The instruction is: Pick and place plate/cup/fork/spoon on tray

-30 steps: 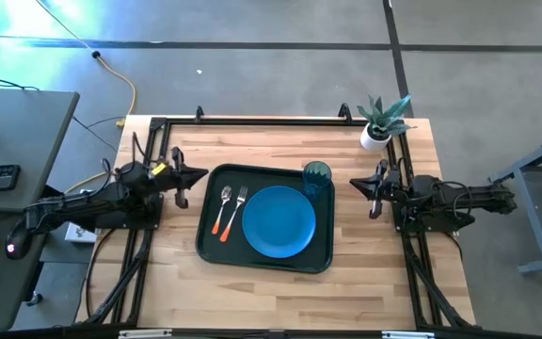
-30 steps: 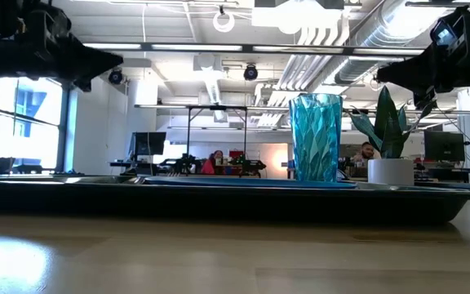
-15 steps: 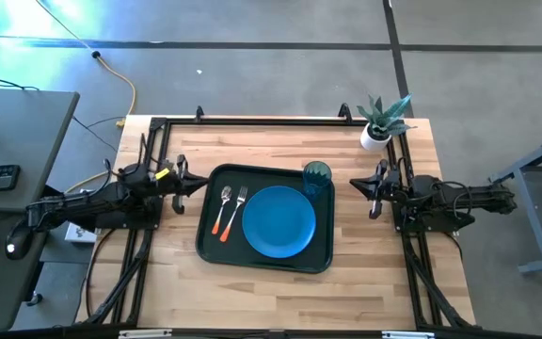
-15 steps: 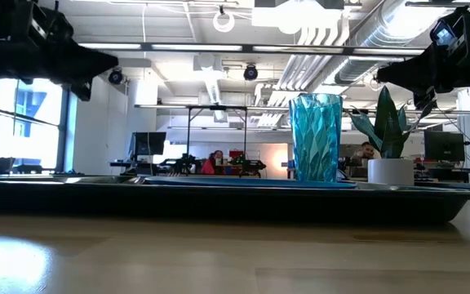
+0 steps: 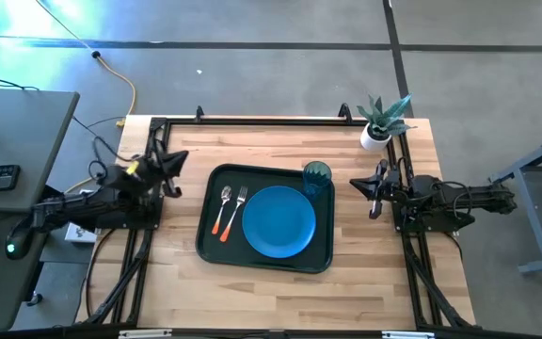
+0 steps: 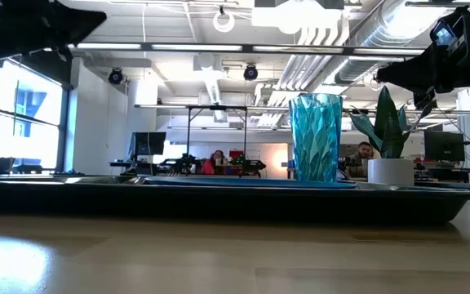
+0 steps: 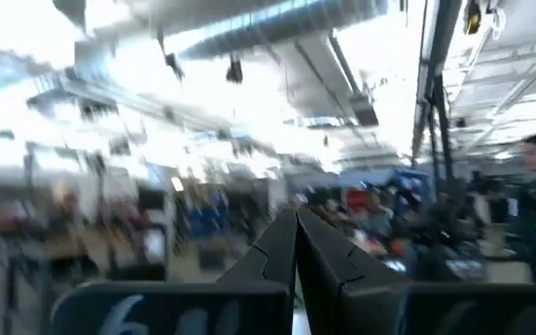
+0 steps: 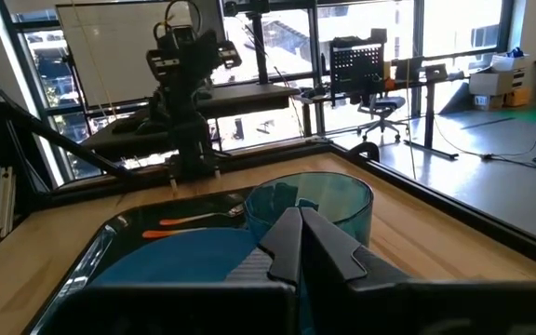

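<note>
High view: plate [image 5: 278, 221], cup [image 5: 316, 176], fork [image 5: 237, 211] and spoon [image 5: 223, 210] sit on the tray [image 5: 216, 250] — so both tools, left [image 5: 173, 162] and right [image 5: 356, 185], hang closed, empty, beside it.

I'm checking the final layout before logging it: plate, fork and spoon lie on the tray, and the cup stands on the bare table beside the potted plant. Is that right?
Not quite. The high view shows the cup standing on the tray, in its corner nearest the potted plant, not on the bare table. The rest holds: the plate, fork and spoon all lie on the tray.
</note>
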Action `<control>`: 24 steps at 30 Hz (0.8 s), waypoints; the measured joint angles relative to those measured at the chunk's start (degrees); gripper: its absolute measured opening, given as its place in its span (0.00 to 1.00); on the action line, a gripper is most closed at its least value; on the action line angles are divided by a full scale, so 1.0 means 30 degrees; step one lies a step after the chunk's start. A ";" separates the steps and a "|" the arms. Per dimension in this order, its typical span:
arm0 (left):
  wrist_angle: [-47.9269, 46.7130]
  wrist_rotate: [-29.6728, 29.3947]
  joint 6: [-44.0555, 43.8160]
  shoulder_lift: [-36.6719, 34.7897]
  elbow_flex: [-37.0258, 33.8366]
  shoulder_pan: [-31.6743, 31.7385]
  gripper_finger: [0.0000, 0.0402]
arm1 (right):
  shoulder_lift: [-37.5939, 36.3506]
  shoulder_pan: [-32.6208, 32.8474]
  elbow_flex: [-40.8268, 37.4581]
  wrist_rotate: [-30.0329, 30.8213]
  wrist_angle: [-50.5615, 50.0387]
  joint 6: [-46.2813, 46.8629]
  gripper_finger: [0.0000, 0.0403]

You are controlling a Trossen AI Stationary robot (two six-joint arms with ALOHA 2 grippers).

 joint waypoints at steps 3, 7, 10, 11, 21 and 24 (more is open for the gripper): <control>-0.0392 -0.0025 0.0780 -0.0996 0.0079 0.0000 0.00 | 0.0007 0.0003 0.0000 0.0005 -0.0005 -0.0005 0.00; -0.1356 0.0145 0.0081 -0.1014 0.0019 -0.0015 0.00 | 0.0029 0.0000 0.0022 0.0000 -0.0095 -0.0007 0.00; -0.2768 0.0139 0.0031 -0.1000 0.0022 -0.0007 0.00 | 0.0029 0.0006 0.0022 0.0000 -0.0117 -0.0007 0.00; -0.3055 0.0145 0.0024 -0.1006 0.0022 -0.0007 0.00 | 0.0022 0.0006 0.0022 0.0000 -0.0117 -0.0007 0.00; -0.5242 0.0088 -0.0019 -0.0963 0.0022 0.0000 0.00 | 0.0022 0.0007 0.0022 0.0002 -0.0124 -0.0007 0.00; -0.5609 0.0080 -0.0027 -0.0963 0.0019 0.0000 0.00 | 0.0022 0.0007 0.0022 0.0003 -0.0131 -0.0005 0.00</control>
